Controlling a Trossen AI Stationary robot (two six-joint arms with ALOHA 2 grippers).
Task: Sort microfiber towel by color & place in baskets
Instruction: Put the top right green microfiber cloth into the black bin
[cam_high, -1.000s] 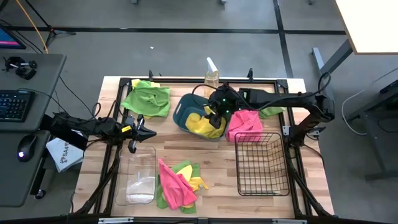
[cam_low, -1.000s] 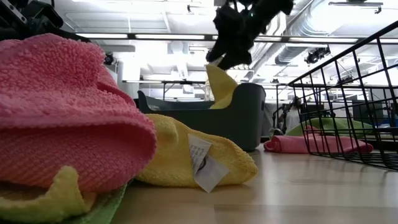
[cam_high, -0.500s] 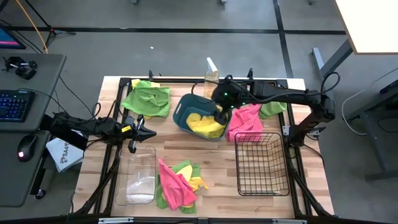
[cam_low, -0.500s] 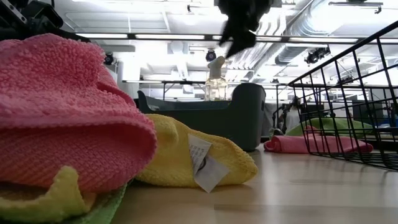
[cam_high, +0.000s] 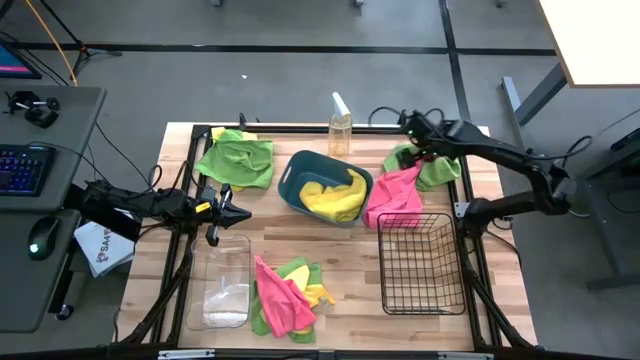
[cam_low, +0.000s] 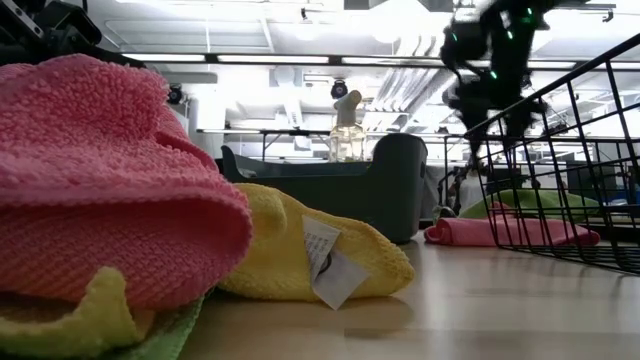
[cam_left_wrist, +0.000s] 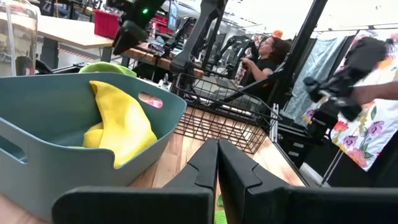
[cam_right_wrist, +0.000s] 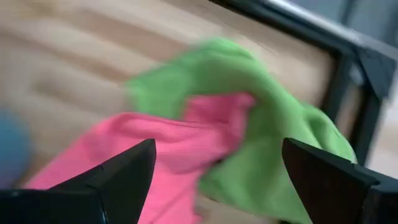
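Right claw spread wide, empty, above overlapping green towel and pink towel. Risk: pinching both colours together. Teal tub stands right beside the pink towel. Left claw pressed together, idle.

light: bright overhead, even | blur: right wrist view | shadows: soft

right pincer blurred, green towel blurred

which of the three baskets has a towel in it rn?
The teal plastic tub with rounded corners: a yellow towel lies inside it. The black wire-mesh basket and the clear plastic rectangular tub hold none.
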